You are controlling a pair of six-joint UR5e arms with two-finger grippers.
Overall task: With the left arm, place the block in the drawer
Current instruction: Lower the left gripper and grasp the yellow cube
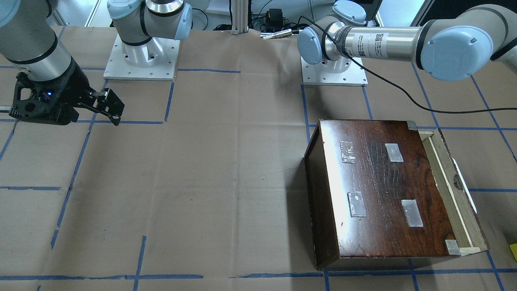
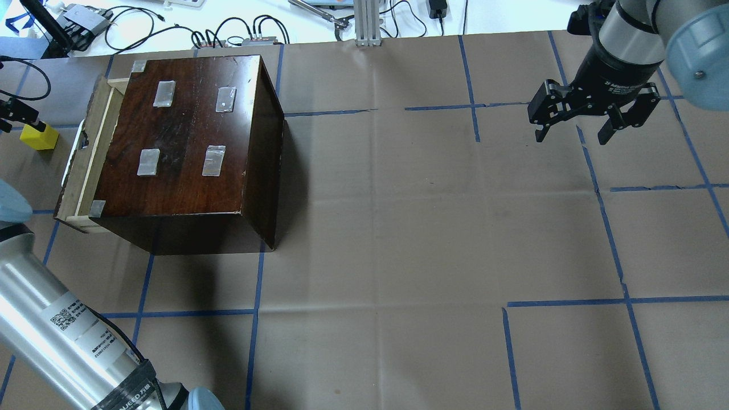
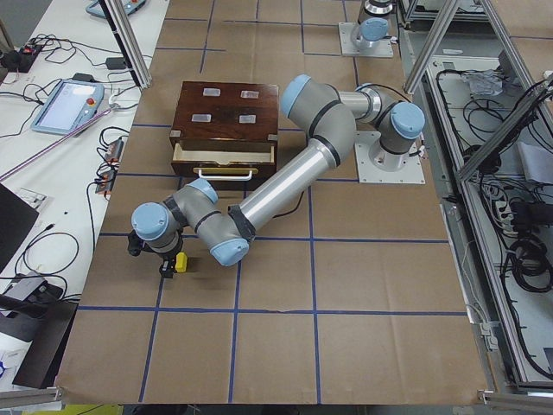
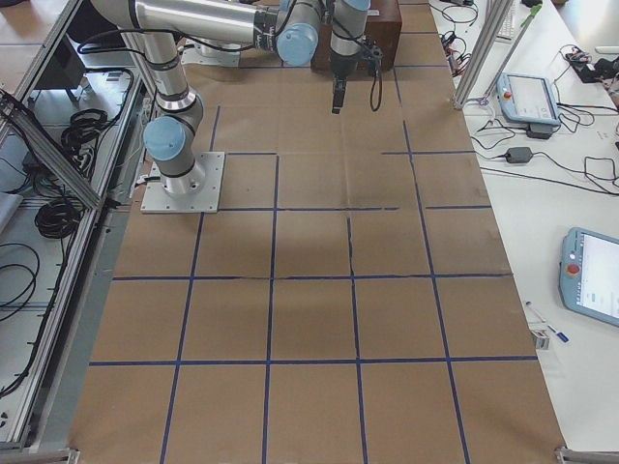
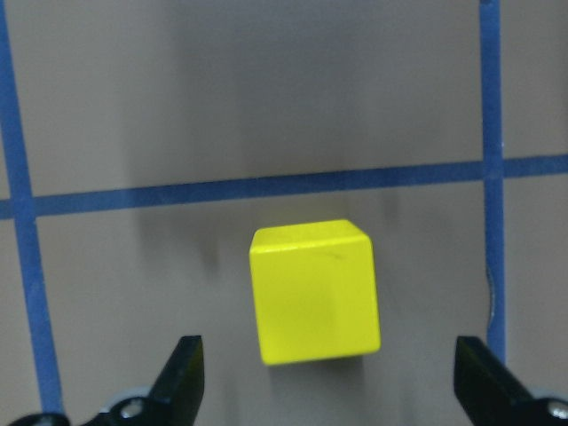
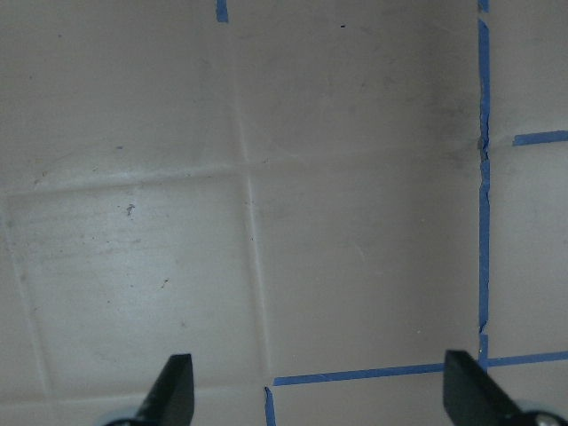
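Fingers point(image 5: 182, 373) of the left gripper point(image 5: 327, 373) are spread, flanking the untouched yellow block point(image 5: 315, 293) near the table's left end. Its gap from the part-open drawer point(image 2: 85, 171) is shown overhead, not at the wrist. Likewise spread is the right gripper point(image 2: 572, 134).

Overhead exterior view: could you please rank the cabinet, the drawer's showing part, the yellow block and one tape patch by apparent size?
1. cabinet
2. drawer, its showing part
3. block and tape patch: they look about alike, so they are not ranked.
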